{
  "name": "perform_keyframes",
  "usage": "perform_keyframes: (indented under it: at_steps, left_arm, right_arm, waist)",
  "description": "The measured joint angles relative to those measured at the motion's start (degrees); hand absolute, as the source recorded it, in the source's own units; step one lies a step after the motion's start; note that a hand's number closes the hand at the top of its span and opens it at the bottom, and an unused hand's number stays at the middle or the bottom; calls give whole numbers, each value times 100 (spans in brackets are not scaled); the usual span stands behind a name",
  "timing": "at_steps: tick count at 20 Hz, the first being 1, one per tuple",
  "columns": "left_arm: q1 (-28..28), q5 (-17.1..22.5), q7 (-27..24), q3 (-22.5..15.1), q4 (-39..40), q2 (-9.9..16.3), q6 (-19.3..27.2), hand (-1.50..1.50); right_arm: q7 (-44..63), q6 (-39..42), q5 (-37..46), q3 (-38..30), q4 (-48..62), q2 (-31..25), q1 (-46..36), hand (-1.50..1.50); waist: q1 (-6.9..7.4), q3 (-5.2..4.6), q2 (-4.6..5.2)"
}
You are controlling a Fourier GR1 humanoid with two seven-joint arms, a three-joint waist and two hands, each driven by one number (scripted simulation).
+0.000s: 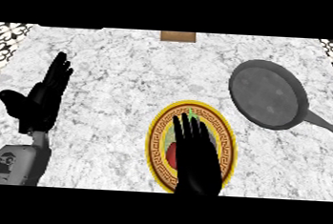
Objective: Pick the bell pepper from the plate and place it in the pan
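- Counter (129, 74) carries a dark pan (269, 94) at the right, empty, well apart from the plate (157, 147).
- Right hand (194, 156) hovers over the plate with straight fingers, holding nothing.
- Red pepper (172, 154) lies on the plate, mostly hidden.
- Left hand (43, 95) rests open at the left.
- Step seems reaching; next the fingers must close round the pepper.

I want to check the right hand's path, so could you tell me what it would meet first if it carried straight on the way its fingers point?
The right hand points up the view over the plate. Just past its fingertips shows the bell pepper's green stem, likely first, though height is unclear. The pan lies off to the right.
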Motion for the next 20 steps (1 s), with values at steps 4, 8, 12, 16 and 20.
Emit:
perform_keyframes:
  at_steps: [4,8,12,16,20]
  left_arm:
    - [60,18,-40,104,8,45,-160,0]
    - [0,-3,0,174,45,-14,-211,0]
    - [-85,-83,-94,225,177,-88,-214,0]
    - [-118,-118,-164,289,295,-125,-275,0]
    - [-129,-184,-63,280,184,-157,-285,0]
  right_arm:
    - [4,55,-95,-124,244,-5,-143,-150]
    - [-58,-118,-202,-159,712,6,-315,-150]
    - [-150,-247,-162,-130,943,-39,-266,-150]
    - [-165,-352,-135,-62,1205,-40,-216,-150]
    - [-212,-435,-277,-102,1600,-7,-357,-150]
  waist:
    - [4,-1,1]
    - [6,0,2]
    - [0,0,3]
    - [-3,0,3]
    - [5,0,2]
